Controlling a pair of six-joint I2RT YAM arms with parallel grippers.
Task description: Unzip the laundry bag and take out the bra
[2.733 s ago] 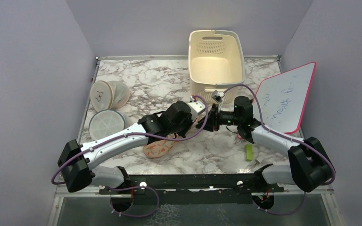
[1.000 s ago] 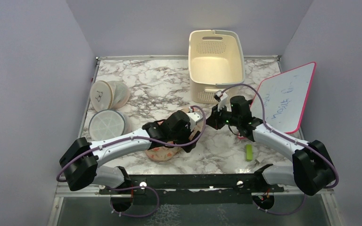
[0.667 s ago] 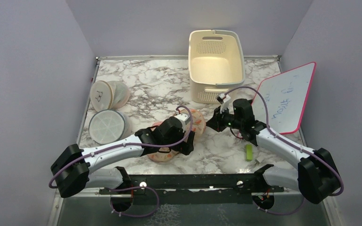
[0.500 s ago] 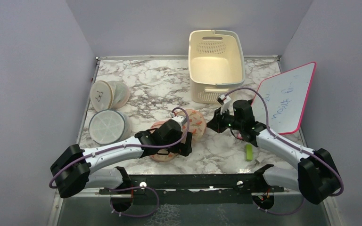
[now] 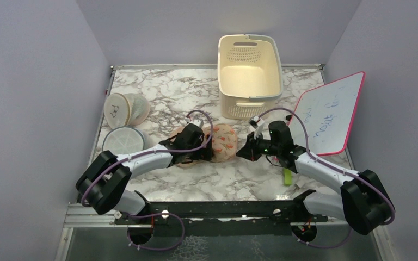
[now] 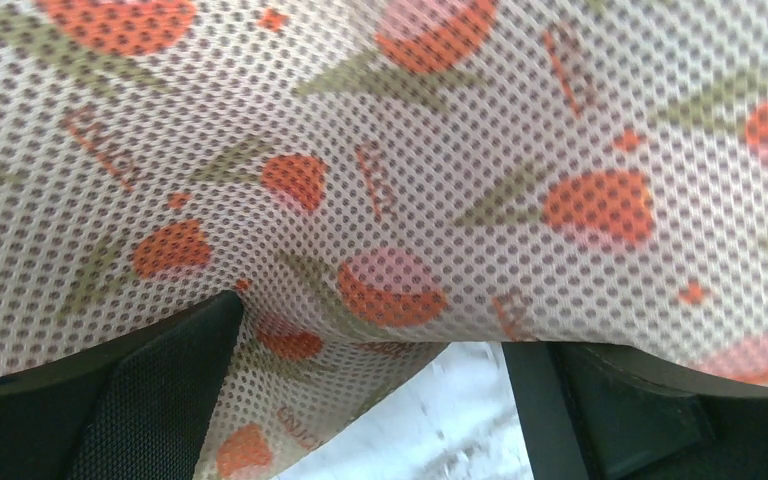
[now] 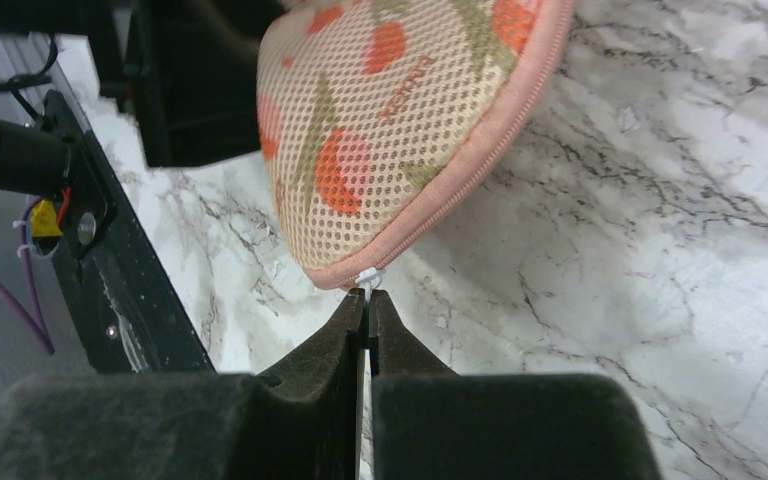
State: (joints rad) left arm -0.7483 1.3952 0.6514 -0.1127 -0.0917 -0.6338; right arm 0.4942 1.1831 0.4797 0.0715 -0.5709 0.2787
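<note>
The laundry bag (image 5: 226,142), peach mesh with orange and green motifs, lies mid-table between the two arms. My left gripper (image 5: 208,150) is over its middle, jaws open wide. In the left wrist view the bag's mesh (image 6: 390,150) fills the picture and drapes across both dark fingers (image 6: 150,400). My right gripper (image 7: 368,292) is shut on the small white zip pull (image 7: 368,276) at the bag's pink zipped edge (image 7: 480,150); seen from above, this gripper (image 5: 241,154) sits at the bag's right end. The bra is hidden.
A cream basket (image 5: 249,70) stands at the back. A pink-rimmed whiteboard (image 5: 329,111) leans at the right. Round white mesh cases (image 5: 124,109) (image 5: 122,142) lie at the left. A green item (image 5: 287,176) lies under the right arm. A black rail (image 5: 223,209) edges the front.
My left gripper has opened and come down and slightly left, to the middle of the bag. The bag now shows more. The right gripper has shut on the pull.
</note>
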